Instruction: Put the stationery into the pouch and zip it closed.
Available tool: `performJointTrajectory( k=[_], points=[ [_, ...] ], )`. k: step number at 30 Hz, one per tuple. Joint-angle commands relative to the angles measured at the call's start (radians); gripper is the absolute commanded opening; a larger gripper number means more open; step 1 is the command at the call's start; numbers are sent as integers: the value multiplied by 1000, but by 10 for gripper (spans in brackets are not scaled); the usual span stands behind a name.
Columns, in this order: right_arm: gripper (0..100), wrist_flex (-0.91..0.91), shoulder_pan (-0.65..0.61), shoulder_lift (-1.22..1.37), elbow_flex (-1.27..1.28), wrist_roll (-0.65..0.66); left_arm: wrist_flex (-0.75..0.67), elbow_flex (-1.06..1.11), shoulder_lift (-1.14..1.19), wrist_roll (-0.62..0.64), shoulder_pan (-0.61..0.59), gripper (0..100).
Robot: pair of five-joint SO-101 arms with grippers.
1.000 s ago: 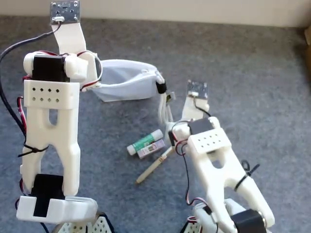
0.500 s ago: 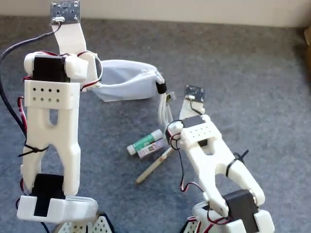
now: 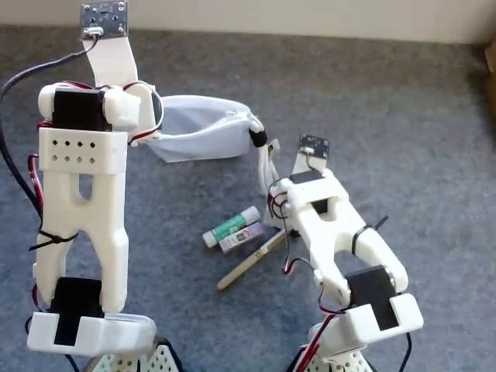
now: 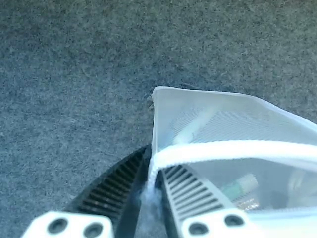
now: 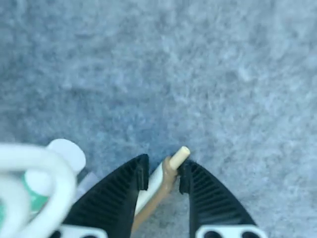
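Pencil [image 5: 153,188] in right claw's [image 5: 163,166] grip

The left arm [image 3: 81,194] stretches long and flat from its base at the near edge toward the far side of the table, wrist turned inward. The left gripper [image 4: 151,154] has its black ribbed jaws pressed together, pinching the white rim of the mesh pouch [image 4: 223,124].

The right arm [image 3: 333,232] is folded, its forearm sloping down toward the table's middle. The right gripper [image 5: 163,171] points at the surface, jaws narrowed onto the end of a tan pen [image 5: 171,161], touching it on both sides.
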Motion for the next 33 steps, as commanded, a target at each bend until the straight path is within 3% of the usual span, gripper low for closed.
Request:
performJointTrajectory(
  k=[1, 4, 9, 15, 18, 23, 33],
  points=[
    [108, -8, 16, 19, -42, -12, -6, 15, 25, 6, -30, 8],
    [101, -8, 18, 19, -41, -12, -6, 15, 25, 6, -30, 8],
    [5, -8, 18, 19, -41, -5, -5, 16, 25, 6, -31, 8],
    [4, -4, 18, 16, -42, -3, -20, 39, 24, 6, -28, 8],
    [4, 61, 12, 10, -67, 71, -38, 58, 24, 6, -27, 8],
    [4, 179, 16, -101, -113, 115, -38, 58, 21, 6, -27, 8],
    [4, 176, 12, -395, -7, 117, -37, 58, 21, 6, -27, 8]
  ],
)
